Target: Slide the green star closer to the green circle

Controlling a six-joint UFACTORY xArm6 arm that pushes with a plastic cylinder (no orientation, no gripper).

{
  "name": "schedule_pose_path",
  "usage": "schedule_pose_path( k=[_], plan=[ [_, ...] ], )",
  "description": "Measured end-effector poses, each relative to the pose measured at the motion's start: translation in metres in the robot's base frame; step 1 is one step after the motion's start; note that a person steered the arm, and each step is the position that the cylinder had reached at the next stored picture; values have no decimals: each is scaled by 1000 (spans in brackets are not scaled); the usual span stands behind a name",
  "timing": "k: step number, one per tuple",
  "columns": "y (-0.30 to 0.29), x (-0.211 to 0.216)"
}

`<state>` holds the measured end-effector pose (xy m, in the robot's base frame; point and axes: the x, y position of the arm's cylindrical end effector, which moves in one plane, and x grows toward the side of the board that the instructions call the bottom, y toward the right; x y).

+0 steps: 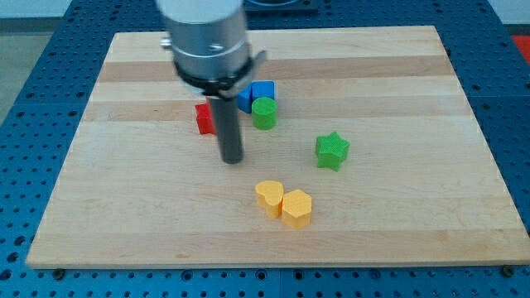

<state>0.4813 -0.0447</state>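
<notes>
The green star [332, 151] lies on the wooden board right of centre. The green circle [264, 113] stands up and to the left of it, touching a blue block [258, 93] just above it. My tip [233, 159] rests on the board well to the left of the green star and below-left of the green circle, touching neither. The rod rises to the arm's grey body at the view's top.
A red block [204, 118] sits left of the rod, partly hidden by it. Two yellow blocks, a heart-like one [268, 198] and a hexagon [297, 208], lie together below the tip's right. The board [124, 207] ends on all sides at a blue table.
</notes>
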Motion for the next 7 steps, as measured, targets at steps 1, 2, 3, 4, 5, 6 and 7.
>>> schedule_pose_path(
  k=[1,2,3,4,5,6,7],
  plan=[
    [37,20],
    [82,33],
    [133,36],
    [161,36],
    [153,36],
    [143,29],
    [143,16]
  ],
)
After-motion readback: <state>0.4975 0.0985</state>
